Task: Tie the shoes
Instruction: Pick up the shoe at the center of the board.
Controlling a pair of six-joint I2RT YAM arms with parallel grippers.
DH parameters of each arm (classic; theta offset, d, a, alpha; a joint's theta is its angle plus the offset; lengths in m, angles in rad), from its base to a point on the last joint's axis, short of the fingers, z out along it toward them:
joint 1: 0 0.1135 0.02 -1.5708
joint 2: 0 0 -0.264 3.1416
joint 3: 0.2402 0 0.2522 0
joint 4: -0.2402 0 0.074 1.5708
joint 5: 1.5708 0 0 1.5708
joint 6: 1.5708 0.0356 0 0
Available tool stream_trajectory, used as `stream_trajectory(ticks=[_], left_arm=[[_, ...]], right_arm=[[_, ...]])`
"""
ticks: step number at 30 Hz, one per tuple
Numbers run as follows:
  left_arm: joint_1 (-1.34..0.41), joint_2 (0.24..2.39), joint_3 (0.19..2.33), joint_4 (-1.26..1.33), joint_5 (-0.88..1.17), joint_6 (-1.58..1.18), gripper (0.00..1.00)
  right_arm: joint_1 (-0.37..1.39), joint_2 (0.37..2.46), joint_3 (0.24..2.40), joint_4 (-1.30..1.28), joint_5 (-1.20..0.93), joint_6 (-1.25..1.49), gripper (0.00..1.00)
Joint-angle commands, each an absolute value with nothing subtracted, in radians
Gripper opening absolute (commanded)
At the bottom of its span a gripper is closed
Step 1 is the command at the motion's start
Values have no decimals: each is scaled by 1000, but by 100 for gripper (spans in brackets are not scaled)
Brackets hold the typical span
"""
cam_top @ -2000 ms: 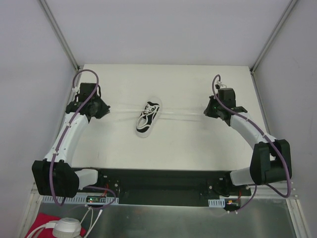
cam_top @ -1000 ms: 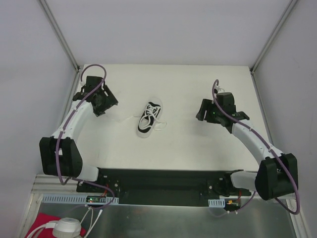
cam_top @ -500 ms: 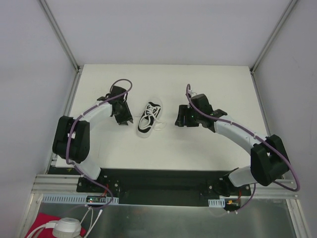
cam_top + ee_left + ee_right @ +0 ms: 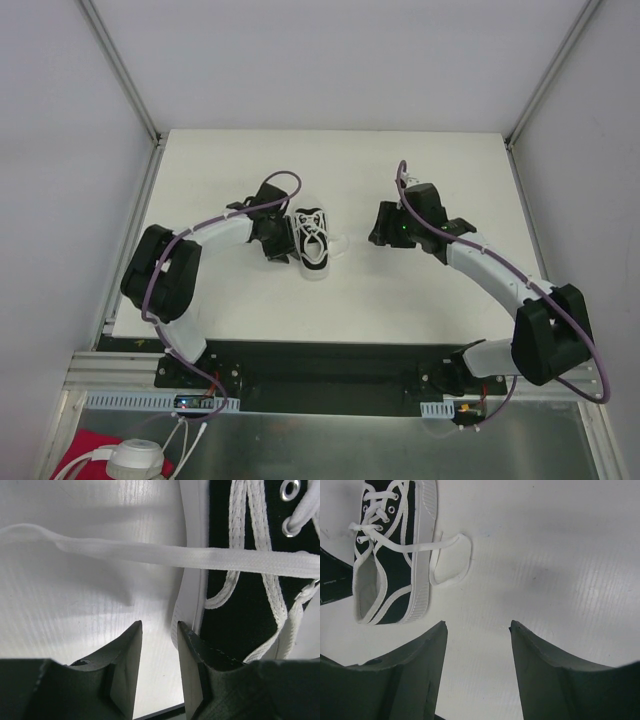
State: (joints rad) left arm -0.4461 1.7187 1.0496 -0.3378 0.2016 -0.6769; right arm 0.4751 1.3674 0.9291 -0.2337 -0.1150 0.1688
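Note:
The shoe [image 4: 314, 245] is a small black sneaker with a white sole, lying on the white table [image 4: 430, 170] between both arms. My left gripper [image 4: 285, 243] stands against its left side. In the left wrist view the jaws [image 4: 159, 630] are open by a narrow gap with only table between them, and the right finger [image 4: 192, 670] touches the shoe's white sole [image 4: 192, 540]. A flat white lace [image 4: 150, 554] runs across ahead of the fingers. My right gripper [image 4: 378, 232] hovers open to the shoe's right. In its view the shoe [image 4: 390, 555] and a lace loop [image 4: 451, 560] lie ahead at upper left.
Grey walls and slanted metal posts [image 4: 120, 70] close in the table on three sides. A black base rail [image 4: 320, 362] runs along the near edge. A red cloth [image 4: 80, 450] and a white object [image 4: 135, 460] lie below the table front.
Both arms swung inward toward the shoe. The left gripper opened a little and came up against the shoe, which shifted right and straightened. The right gripper drew back slightly to the right.

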Motion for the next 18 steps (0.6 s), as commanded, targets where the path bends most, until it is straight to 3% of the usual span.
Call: stream_trajectory(ticks=[1,7,8,10,18], left_arm=[[-437,1629,1035,-339,167,-692,34],[-413,1598,1112,-464,-96,-626,40],[-413,1617,1135,-478,-129,-624,47],[-407,1640,1158,-503,-193,-618,50],[-388,1756,1310,-594,-196,-585,51]], right_arm=[[459,1322,963,-253,-104,144,57],[454,1328,973,-253,-115,138,56],[454,1330,974,-253,-120,138,56],[454,1332,977,-252,-124,137,56],[451,1327,969,-255,-133,126,56]])
